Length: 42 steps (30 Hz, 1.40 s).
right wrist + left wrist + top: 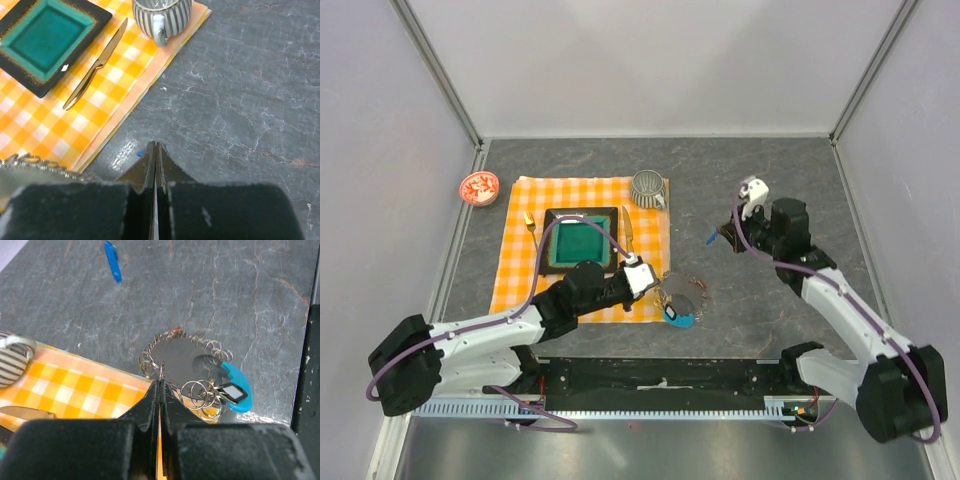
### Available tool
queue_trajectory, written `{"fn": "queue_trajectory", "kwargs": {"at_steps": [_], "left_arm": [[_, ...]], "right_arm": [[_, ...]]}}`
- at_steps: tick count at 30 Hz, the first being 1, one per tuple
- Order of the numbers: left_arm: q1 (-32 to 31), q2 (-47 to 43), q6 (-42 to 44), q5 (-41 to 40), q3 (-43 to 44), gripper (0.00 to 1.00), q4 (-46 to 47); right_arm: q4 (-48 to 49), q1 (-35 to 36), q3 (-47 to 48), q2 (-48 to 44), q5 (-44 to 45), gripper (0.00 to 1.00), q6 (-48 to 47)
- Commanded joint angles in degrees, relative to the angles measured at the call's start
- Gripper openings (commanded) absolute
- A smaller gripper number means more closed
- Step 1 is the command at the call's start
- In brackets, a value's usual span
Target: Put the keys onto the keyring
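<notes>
**A:** From above, where does everything sit?

**B:** The keyring (685,293) is held up above the bare table just off the near right corner of the cloth (520,270). The left gripper (658,288) reaches across that corner to it, I'd guess to steady it. The right gripper (723,237) hangs well to the right of the cloth, with a blue key (709,240) at its tip.

**A:** And the left wrist view?

**B:** It shows what the top view can't. The fingers are pressed together with their tips on the ring's wire at the cloth's edge, apparently pinching it. Small rings bunch beside a blue tag (235,390).

**A:** The right wrist?

**B:** The fingers are pressed together here too. Only a sliver of the blue key (139,151) shows beside the tips, so it seems pinched, likely held ready for threading. This view also shows the cup (161,15), knife (97,65) and plate (45,37) on the cloth clearly.
</notes>
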Motion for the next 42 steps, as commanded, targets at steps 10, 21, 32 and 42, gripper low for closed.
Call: {"fn": "queue_trajectory", "kwargs": {"at_steps": [10, 21, 32, 42], "left_arm": [[0.2, 2.1, 5.0, 1.8, 11.8, 0.02, -0.7], [0.2, 3.1, 7.0, 7.7, 17.1, 0.02, -1.5], [0.2, 3.7, 8.6, 10.9, 18.3, 0.02, -2.9], [0.2, 6.4, 13.8, 19.7, 18.0, 0.02, -1.2]], "right_arm": [[40.7, 0.5, -21.3, -23.3, -8.0, 0.0, 10.9], [29.9, 0.5, -19.5, -36.2, -18.6, 0.0, 10.5], [10.4, 0.5, -12.5, -37.4, -24.7, 0.0, 0.9], [-5.4, 1.9, -6.2, -33.3, -28.5, 0.0, -8.4]]}}
